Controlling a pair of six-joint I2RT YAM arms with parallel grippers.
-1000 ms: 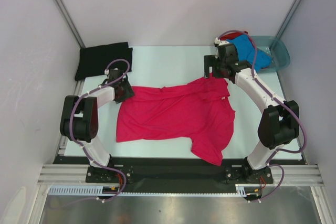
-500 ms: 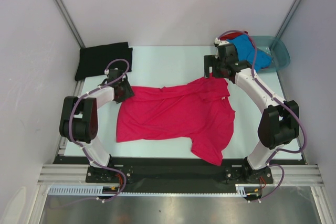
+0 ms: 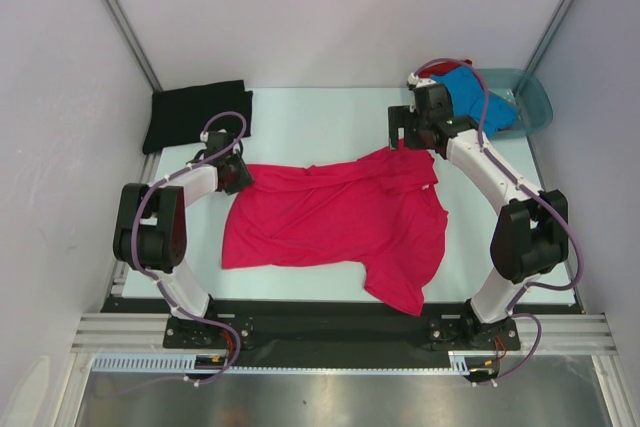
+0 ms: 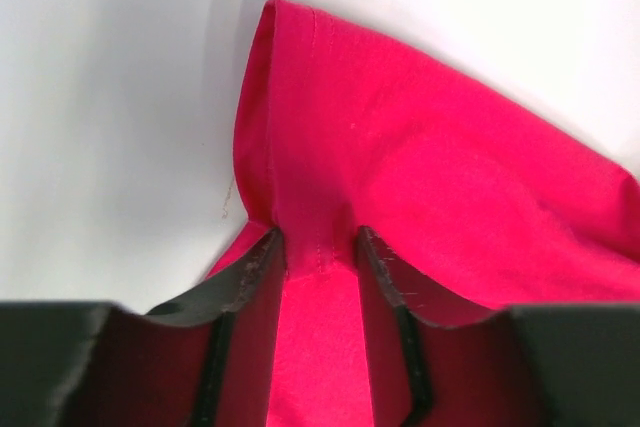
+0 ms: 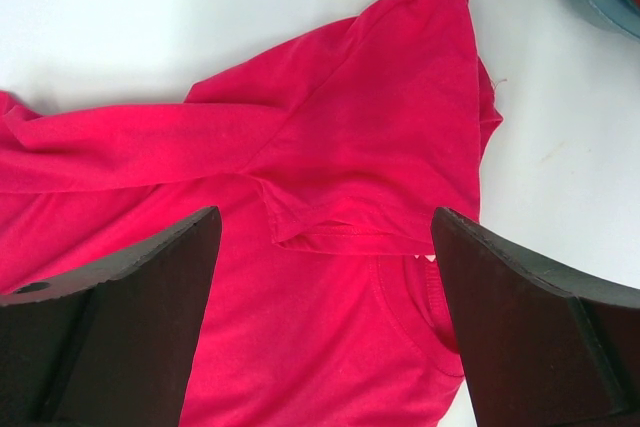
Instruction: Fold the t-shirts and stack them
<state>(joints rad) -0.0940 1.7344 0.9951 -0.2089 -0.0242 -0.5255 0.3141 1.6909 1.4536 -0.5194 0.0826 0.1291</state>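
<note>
On pale table [image 3: 320, 117], left end effector [image 4: 320, 242] pinches pink t-shirt [image 3: 330, 217]; right end effector [image 5: 325, 215] wide.

Both arms are bent out at the elbows, forearms angling back in toward the middle. The left arm [image 3: 165, 222] sits low, and the left gripper [image 4: 320, 242] has its 2 fingers [image 4: 262, 269] nipped in on a ridge of the pink t-shirt [image 4: 430, 147] (cloth touches both). The right arm [image 3: 500, 182] reaches farther out, with the right gripper [image 5: 325, 222] pointing down, jaws spread wide, gripping nothing.
</note>
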